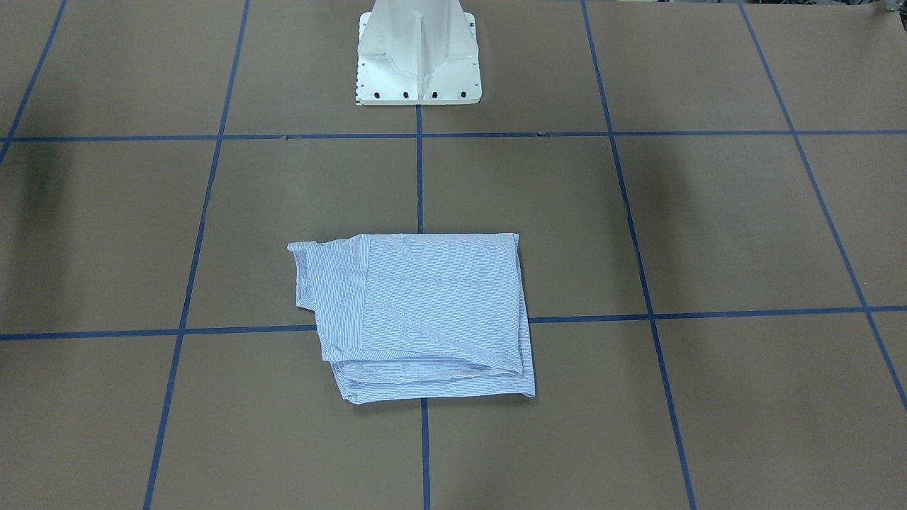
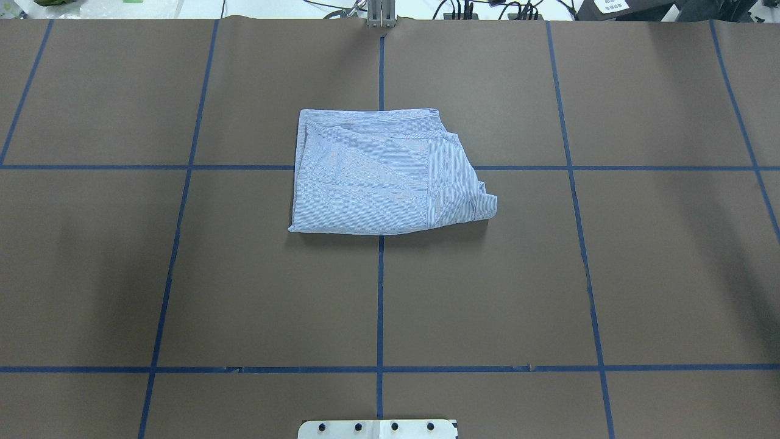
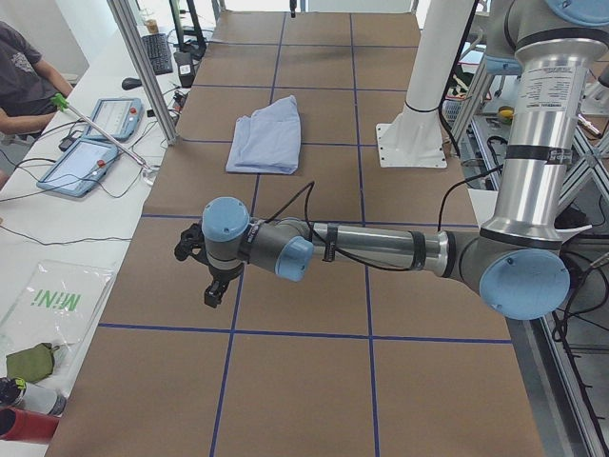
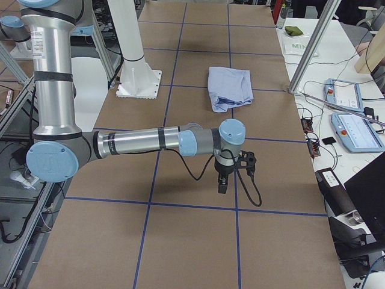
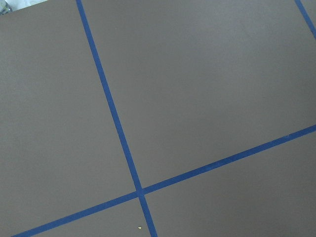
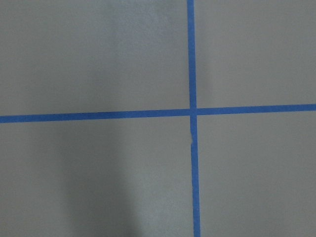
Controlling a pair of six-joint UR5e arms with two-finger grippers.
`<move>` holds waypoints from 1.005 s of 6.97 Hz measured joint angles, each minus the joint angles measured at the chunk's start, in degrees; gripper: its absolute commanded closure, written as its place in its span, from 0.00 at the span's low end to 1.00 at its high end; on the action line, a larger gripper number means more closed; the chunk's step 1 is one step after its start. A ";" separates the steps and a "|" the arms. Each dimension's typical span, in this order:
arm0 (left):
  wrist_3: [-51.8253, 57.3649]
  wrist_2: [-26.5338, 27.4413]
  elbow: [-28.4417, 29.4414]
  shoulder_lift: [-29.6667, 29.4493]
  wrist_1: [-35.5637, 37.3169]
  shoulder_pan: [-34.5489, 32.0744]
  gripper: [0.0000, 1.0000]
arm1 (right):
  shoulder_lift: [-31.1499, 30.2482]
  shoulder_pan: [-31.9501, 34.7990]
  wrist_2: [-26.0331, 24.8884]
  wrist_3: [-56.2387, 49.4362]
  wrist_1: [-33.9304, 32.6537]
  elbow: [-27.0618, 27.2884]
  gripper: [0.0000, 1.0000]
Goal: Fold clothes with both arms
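The clothes are one light blue striped shirt, folded into a flat, roughly square packet on the brown table. It lies near the table's middle and also shows far off in both side views. Both arms are away from it. The left gripper hangs over bare table near the left end. The right gripper hangs over bare table near the right end. Only the side views show them, and both are open. Both wrist views show only brown table and blue tape lines.
The white pedestal base stands at the robot's edge of the table. A person's arm and control tablets are on the side bench beyond slanted aluminium posts. Blue tape lines grid the table.
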 measured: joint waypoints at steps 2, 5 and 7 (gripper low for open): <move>-0.08 0.01 0.17 -0.06 -0.07 0.07 0.00 | -0.70 0.16 0.16 0.06 0.14 0.40 0.00; -0.09 -0.07 0.13 -0.10 -0.06 0.16 0.00 | -0.90 0.19 0.42 0.07 0.16 0.93 0.00; -0.08 -0.11 0.13 -0.05 -0.08 0.16 0.00 | -0.98 0.19 0.46 0.07 0.16 1.10 0.00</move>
